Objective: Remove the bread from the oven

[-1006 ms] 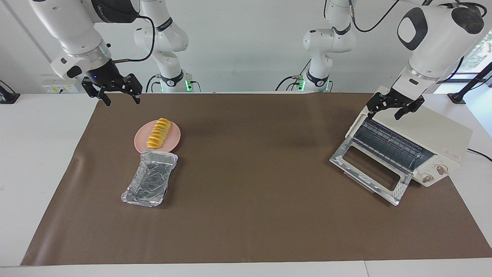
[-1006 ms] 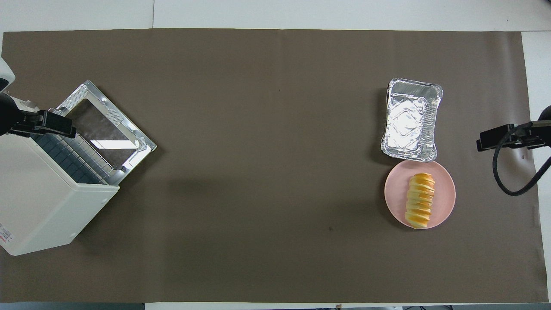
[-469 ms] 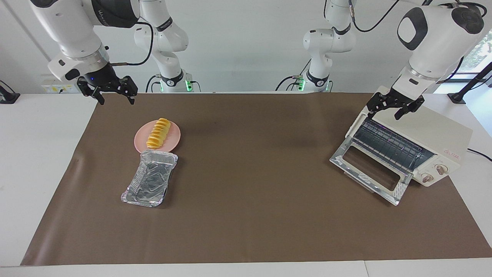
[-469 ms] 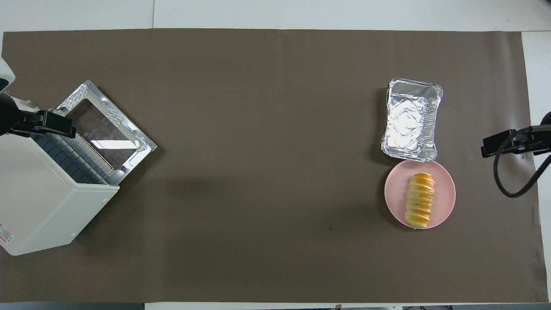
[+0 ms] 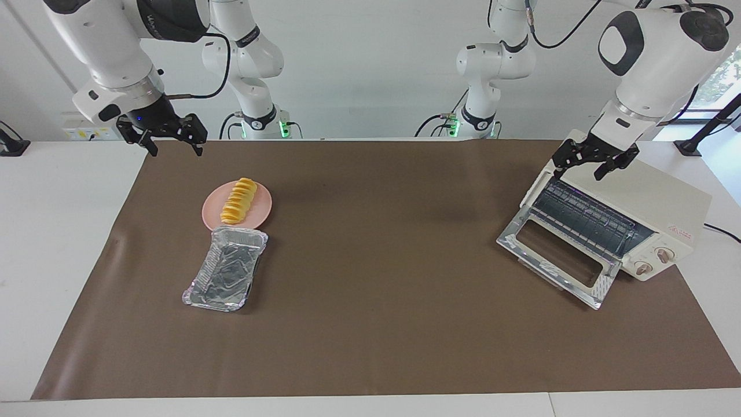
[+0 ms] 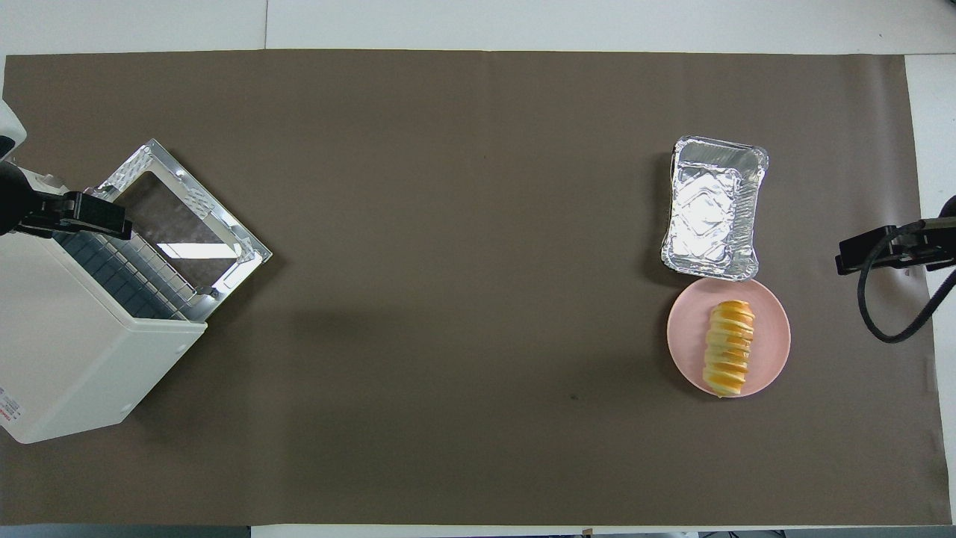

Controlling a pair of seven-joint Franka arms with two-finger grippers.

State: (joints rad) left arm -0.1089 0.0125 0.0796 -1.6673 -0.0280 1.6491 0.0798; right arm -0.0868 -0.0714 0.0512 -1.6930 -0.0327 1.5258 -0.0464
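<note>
- Brown mat point(image 5: 382, 324) covers the table; all items below stand on it.
- Bread point(image 5: 238, 201): a yellow-orange ridged loaf, lying lengthwise on the round pink plate point(image 5: 263, 209), toward my right arm's end of the table. It is out of the oven and well apart from it.
- Foil tray point(image 5: 226, 276): crinkled silver, empty, just beside the plate and farther from me than it; its rim appears to touch or slightly overlap the plate's edge in the overhead view.
- Oven point(image 5: 666, 202): cream-white, toward my left arm's end of the table, set at an angle. Its glass door point(image 5: 558, 260) hangs fully down and open. The dark wire rack point(image 5: 584, 217) inside is bare.
- Two knobs point(image 5: 654, 260) show on the oven's front panel beside the door.
- My left gripper point(image 5: 596, 164): raised over the oven's top edge, above the rack opening, fingers spread apart, holding nothing and not touching the oven.
- My right gripper point(image 5: 171, 145): raised over the mat's edge at my right arm's end, apart from the plate and bread, fingers spread wide, holding nothing.
- Overhead check: bread point(image 6: 728, 347) centred on the plate point(image 6: 773, 329); tray point(image 6: 713, 209) beside it; oven point(image 6: 75, 359) at the other end.
</note>
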